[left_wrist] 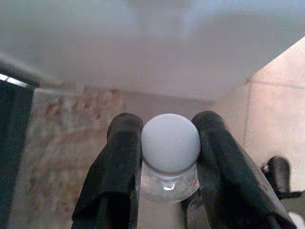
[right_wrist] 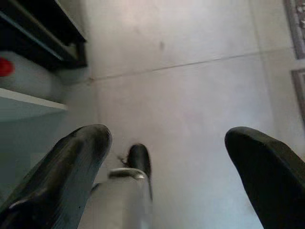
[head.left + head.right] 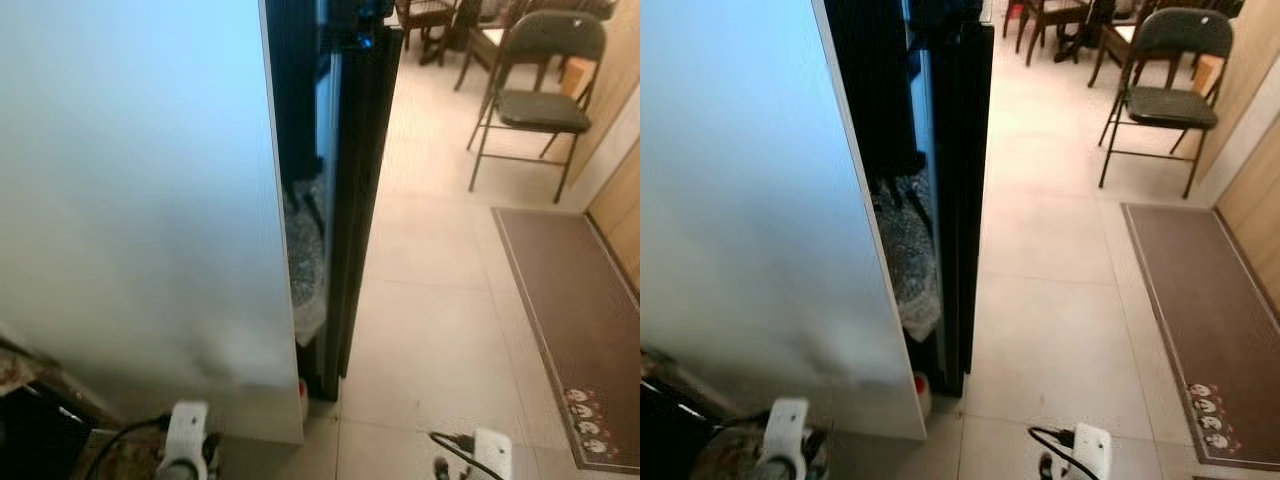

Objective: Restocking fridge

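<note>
A bottle is clamped in the left gripper; the fridge door just ahead must be cleared; the right gripper is spread, empty

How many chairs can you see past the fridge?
2. A folding chair stands on the tile by the right wall, above the mat. A wooden chair sits at the top edge, cut off; more may be hidden there.
</note>
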